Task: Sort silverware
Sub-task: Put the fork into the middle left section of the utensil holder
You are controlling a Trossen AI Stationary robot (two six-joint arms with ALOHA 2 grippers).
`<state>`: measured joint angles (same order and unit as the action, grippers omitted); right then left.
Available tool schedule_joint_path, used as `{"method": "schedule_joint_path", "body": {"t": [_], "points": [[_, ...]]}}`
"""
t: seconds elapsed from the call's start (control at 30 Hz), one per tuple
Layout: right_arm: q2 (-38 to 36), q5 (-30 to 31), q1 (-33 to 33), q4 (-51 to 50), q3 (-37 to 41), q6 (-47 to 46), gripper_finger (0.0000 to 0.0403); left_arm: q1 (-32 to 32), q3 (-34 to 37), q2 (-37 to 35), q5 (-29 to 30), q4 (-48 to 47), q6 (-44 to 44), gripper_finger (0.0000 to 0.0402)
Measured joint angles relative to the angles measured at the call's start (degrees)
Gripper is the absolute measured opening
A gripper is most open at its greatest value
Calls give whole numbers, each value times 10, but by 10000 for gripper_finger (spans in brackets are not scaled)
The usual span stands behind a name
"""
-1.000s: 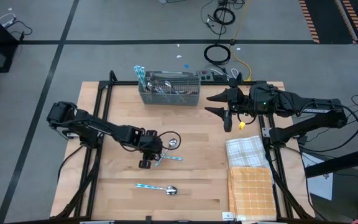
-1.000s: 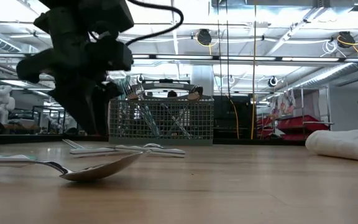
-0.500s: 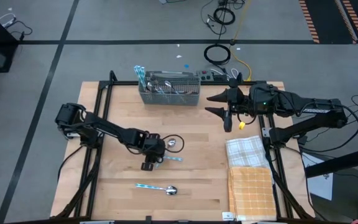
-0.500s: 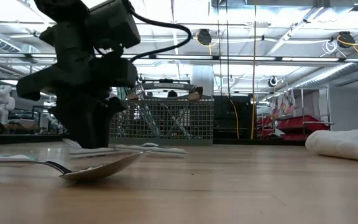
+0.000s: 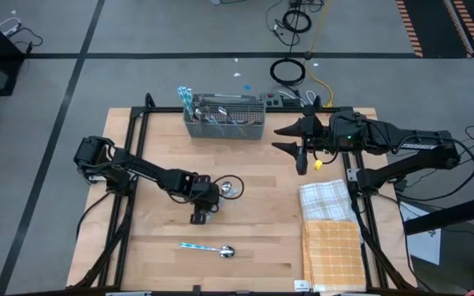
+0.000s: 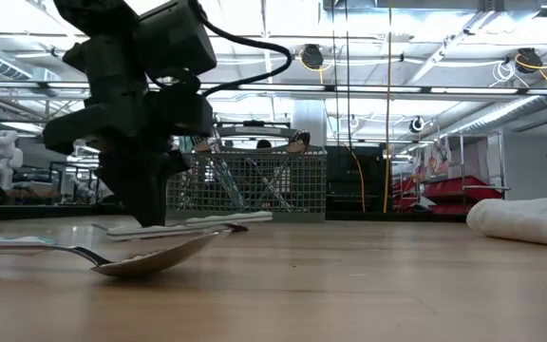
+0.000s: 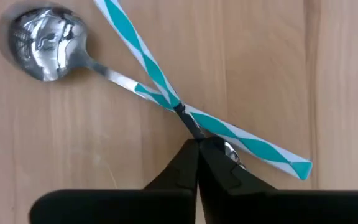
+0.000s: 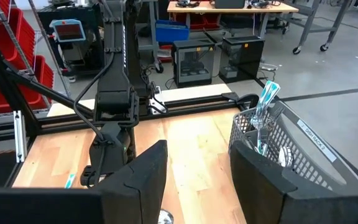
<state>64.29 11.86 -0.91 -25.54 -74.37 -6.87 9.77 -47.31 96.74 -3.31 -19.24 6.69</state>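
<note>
left gripper [image 5: 204,207] clenched on a blue-handled spoon [image 7: 55,41] mid-table; a second spoon [image 5: 208,248] lies near the front edge. right gripper [image 5: 287,137], released, waits by the back edge beside the basket [image 5: 225,117], which holds most silverware; sorting looks barely begun.

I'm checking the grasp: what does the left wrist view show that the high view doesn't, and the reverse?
Only the left wrist view: two teal-striped handles crossing, a spoon and a second piece, with the left pincer shut on that piece at the crossing. Only the high view: the mesh basket, another spoon lying apart, two cloths, and the right pincer open beside the basket. Both: the spoon's bowl on the wooden table.
</note>
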Motion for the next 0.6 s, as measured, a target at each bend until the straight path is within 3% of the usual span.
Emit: {"method": "schedule_joint_path", "body": {"t": [0.2, 0.5, 0.6], "points": [[0, 0, 0, 0, 0, 0, 164, 1, 0, -34, 13, -20, 67, 3], [0, 0, 0, -4, 0, 1, 164, 1, -57, -116, 22, -42, 140, 1], [0, 0, 0, -6, 0, 4, 164, 1, -83, -145, 79, -58, 138, 1]]}}
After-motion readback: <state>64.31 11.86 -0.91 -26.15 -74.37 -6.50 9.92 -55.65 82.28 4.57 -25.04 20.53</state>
